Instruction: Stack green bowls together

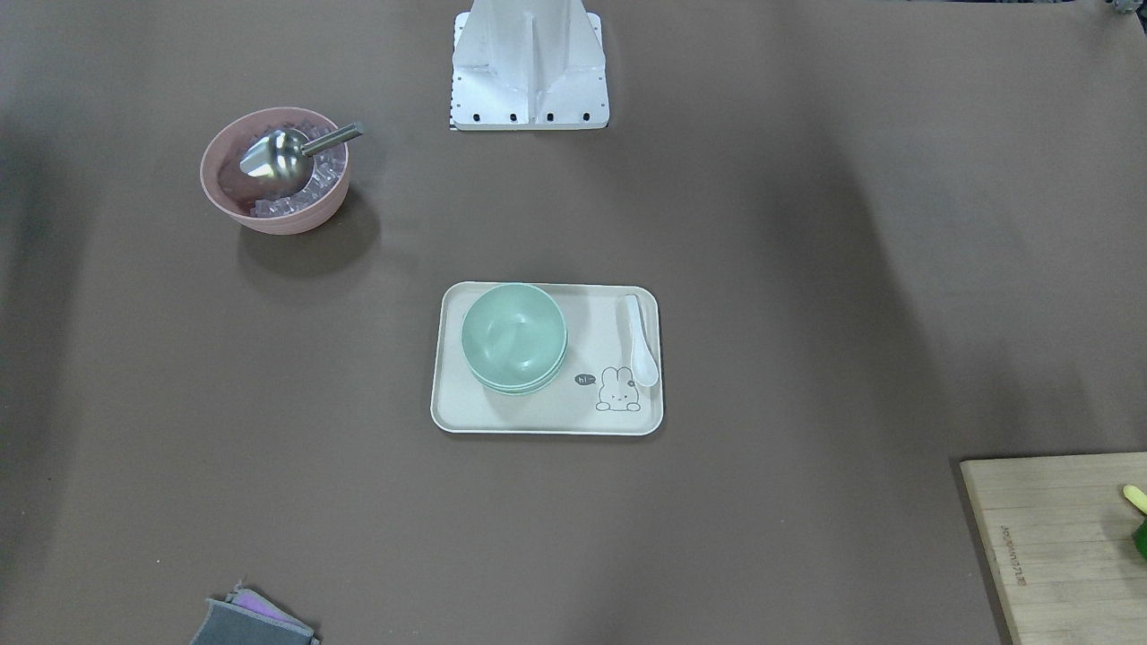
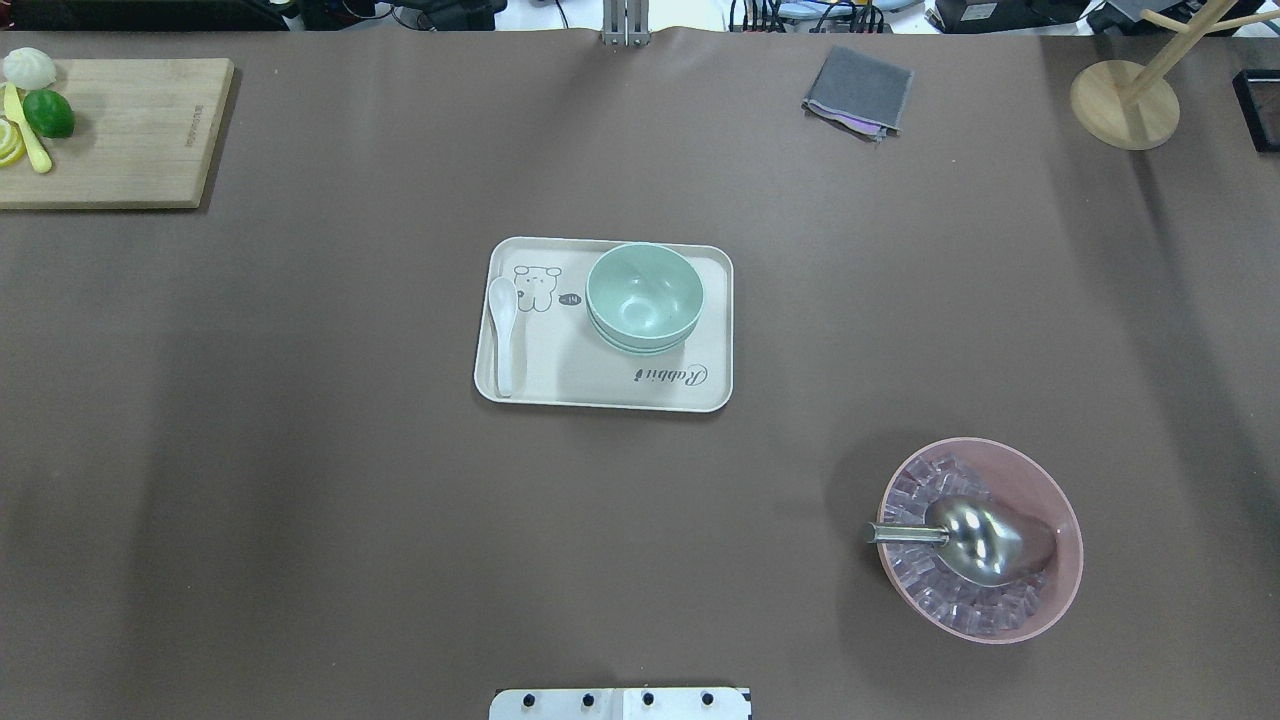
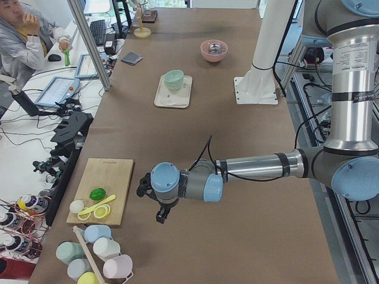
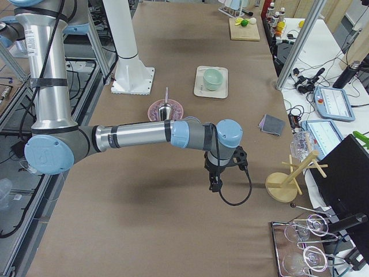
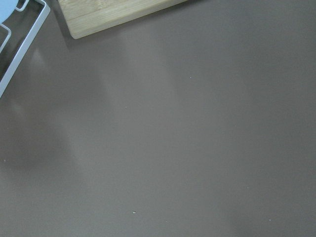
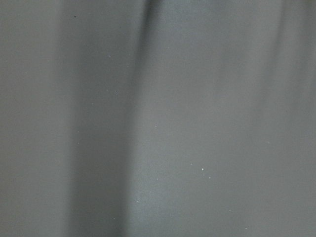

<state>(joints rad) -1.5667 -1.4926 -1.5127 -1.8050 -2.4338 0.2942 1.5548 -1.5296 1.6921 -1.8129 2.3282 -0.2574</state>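
The green bowls (image 1: 513, 336) sit nested in one stack on the cream rabbit tray (image 1: 538, 414) at the table's middle. The stack also shows in the overhead view (image 2: 643, 295) and small in both side views (image 3: 173, 78) (image 4: 212, 78). My left gripper (image 3: 160, 215) hangs low over bare table beside the cutting board, far from the tray. My right gripper (image 4: 214, 186) hangs over bare table near the wooden stand, also far from the tray. Both show only in the side views, and both are open. The right wrist view shows only brown table; the left also shows the edge of the cutting board and a pale object in the corner.
A pink bowl (image 2: 1050, 600) with ice cubes and a metal scoop (image 2: 985, 540) stands at the near right. A white spoon (image 2: 503, 335) lies on the tray. A cutting board (image 2: 130, 140) with a lime, a grey cloth (image 2: 858, 90) and a wooden stand (image 2: 1125, 100) line the far edge.
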